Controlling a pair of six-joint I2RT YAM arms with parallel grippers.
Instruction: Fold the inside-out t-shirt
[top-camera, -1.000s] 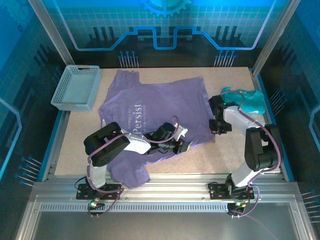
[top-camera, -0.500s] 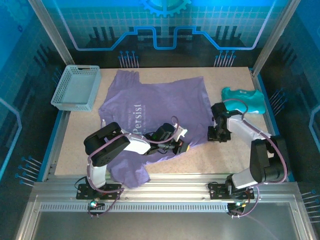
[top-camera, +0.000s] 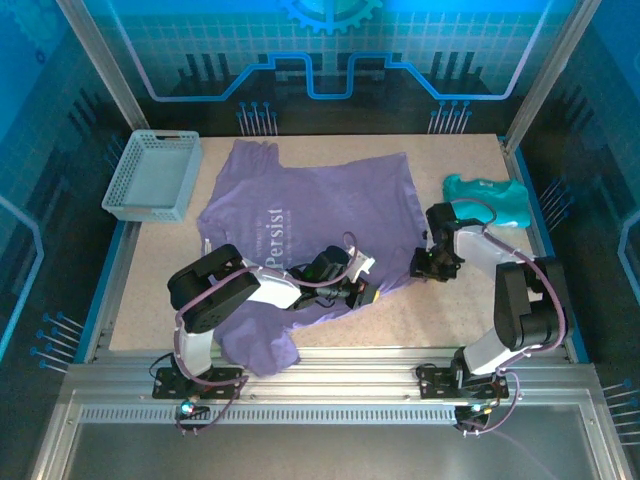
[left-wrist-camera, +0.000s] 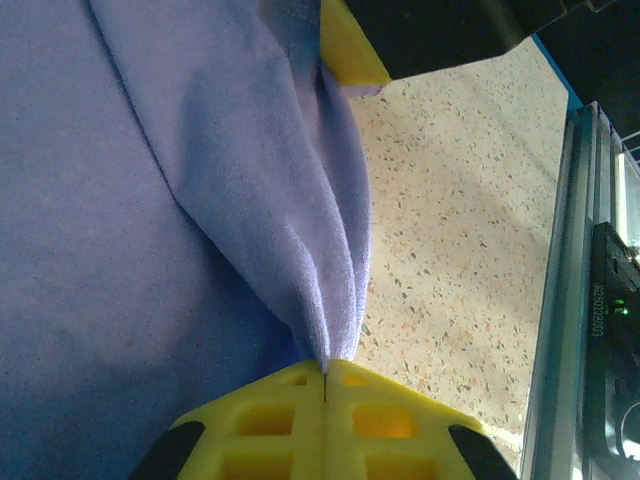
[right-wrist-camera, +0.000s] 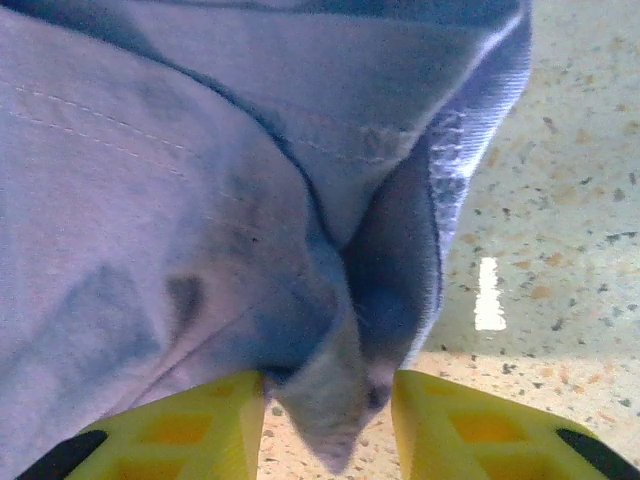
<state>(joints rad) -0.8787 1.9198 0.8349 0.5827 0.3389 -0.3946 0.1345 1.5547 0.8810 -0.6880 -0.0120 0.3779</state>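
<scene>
Seen from above, the lavender-purple soft cloth t-shirt (top-camera: 310, 210) lies rumpled across mid-table, with the grey mesh plastic basket (top-camera: 150, 178) at its far-left corner. The small teal-turquoise cloth garment (top-camera: 490, 198) is just beyond the right arm, where it might snag. In the left wrist view, the left gripper (left-wrist-camera: 326, 372) is pinched tight on a raised ridge of shirt edge, so I judge that grasping for the first fold is under way. In the right wrist view, the right gripper (right-wrist-camera: 330, 400) stands partly parted astride a bunched hem corner and should close before both lift.

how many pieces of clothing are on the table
2: the lavender t-shirt spread across the middle of the table, and a smaller teal garment bunched at its far right edge.
</scene>
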